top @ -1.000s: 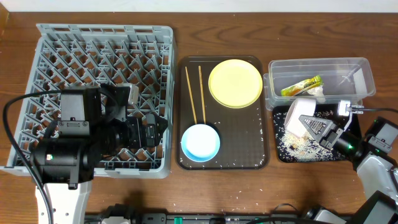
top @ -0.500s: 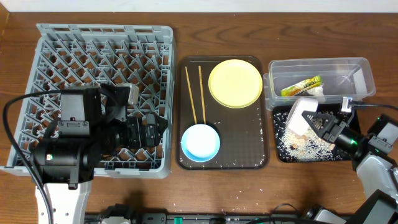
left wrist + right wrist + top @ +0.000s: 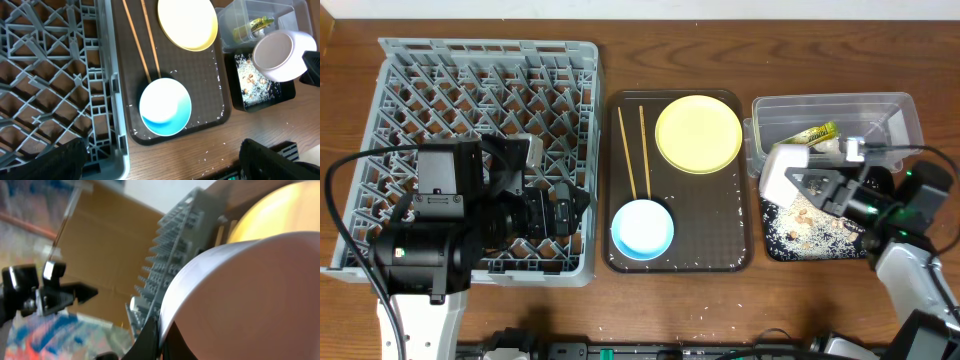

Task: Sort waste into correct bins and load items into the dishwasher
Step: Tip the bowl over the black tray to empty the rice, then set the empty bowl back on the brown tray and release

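Small white bowl (image 3: 778,178) tipped on side above black tray (image 3: 767,243), just beside clear tub (image 3: 912,112). Right gripper (image 3: 810,188) clamped on its rim. You should expect it to be stiff, light and glossy, probably slick, liable to chip if dropped. Pinch deep on rim wall, no loosening mid-air. Left gripper (image 3: 560,215) over dish rack (image 3: 490,60), jaws apart and empty.

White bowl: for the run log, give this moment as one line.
right gripper shut on white bowl, tipped above black tray | left gripper open above dish rack | blue bowl, yellow plate, chopsticks on brown tray
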You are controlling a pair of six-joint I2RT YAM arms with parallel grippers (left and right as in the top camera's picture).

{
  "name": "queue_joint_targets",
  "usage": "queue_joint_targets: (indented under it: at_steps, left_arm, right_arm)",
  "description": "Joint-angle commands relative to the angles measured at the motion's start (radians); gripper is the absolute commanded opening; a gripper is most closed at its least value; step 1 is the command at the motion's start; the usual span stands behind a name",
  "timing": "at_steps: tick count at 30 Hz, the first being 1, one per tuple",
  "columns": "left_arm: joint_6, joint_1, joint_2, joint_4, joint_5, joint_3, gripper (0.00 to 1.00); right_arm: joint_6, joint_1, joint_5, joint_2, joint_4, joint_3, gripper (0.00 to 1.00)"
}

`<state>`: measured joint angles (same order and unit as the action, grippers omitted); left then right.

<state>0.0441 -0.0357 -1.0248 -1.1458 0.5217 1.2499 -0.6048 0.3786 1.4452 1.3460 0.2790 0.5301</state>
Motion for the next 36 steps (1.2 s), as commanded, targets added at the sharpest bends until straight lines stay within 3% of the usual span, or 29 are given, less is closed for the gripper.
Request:
queue_joint_targets:
  at_steps: [1,6,10,16,20,28,31,34,36]
  left_arm:
    - [-0.018,-0.004,0.000,-0.001,0.010,0.016,0.98]
    - [-0.018,-0.004,0.000,-0.001,0.010,0.016,0.98]
    - [-0.018,-0.004,0.000,-0.001,0.010,0.016,0.98]
    - [-0.018,-0.004,0.000,-0.001,0.010,0.016,0.98]
    - [-0.018,-0.004,0.000,-0.002,0.010,0.016,0.98]
    - [-0.018,-0.004,0.000,-0.001,0.010,0.016,0.98]
    - [-0.018,-0.004,0.000,-0.001,0.010,0.016,0.98]
    - [-0.018,-0.004,0.000,-0.002,0.010,0.016,0.98]
    - [-0.017,-0.004,0.000,-0.001,0.011,0.016,0.98]
  right_arm:
    - [-0.092,-0.059,0.014,-0.048,0.080,0.011,0.01]
    - [-0.201,-0.097,-0.098,-0.101,0.104,0.011,0.01]
    - [-0.239,-0.272,-0.480,-0.239,-0.072,0.011,0.02]
    - [-0.010,-0.573,-0.854,-0.327,-0.235,0.027,0.01]
    - [0.105,-0.784,-1.097,-0.292,-0.473,0.033,0.01]
    - [0.172,-0.906,-1.157,-0.142,-0.534,0.033,0.03]
    - [0.195,-0.906,-1.157,-0.120,-0.541,0.049,0.39]
    - [0.246,-0.906,-1.196,-0.120,-0.663,0.146,0.50]
    - [0.259,-0.906,-1.252,-0.116,-0.801,0.250,0.52]
